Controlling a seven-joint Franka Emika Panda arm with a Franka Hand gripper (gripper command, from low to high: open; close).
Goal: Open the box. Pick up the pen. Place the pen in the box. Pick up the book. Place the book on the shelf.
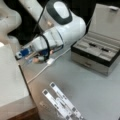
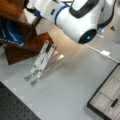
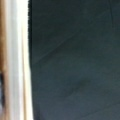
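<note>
The box [image 1: 96, 53] stands open at a front view's right, its lid [image 1: 107, 20] tilted up and back. Inside one pale compartment lies the pen [image 1: 105, 50], also seen in the box [image 2: 105, 100] as the pen [image 2: 113, 103]. The shelf [image 1: 10, 80], cream-topped with brown wooden sides [image 2: 30, 42], is at the left in both front views. My gripper [image 1: 23, 53] is at the arm's end, right at the shelf's far edge, well away from the box. The book is inside the shelf. The wrist view shows only a pale strip [image 3: 16, 60] with a brown edge beside a dark surface.
A folding metal stand [image 1: 61, 103] lies on the grey tabletop near the shelf, seen too as the stand [image 2: 41, 61]. A white cable [image 1: 47, 63] runs across the table under the arm. A blue object [image 2: 11, 33] sits inside the shelf. A black perforated mat [image 2: 15, 107] is at the bottom left.
</note>
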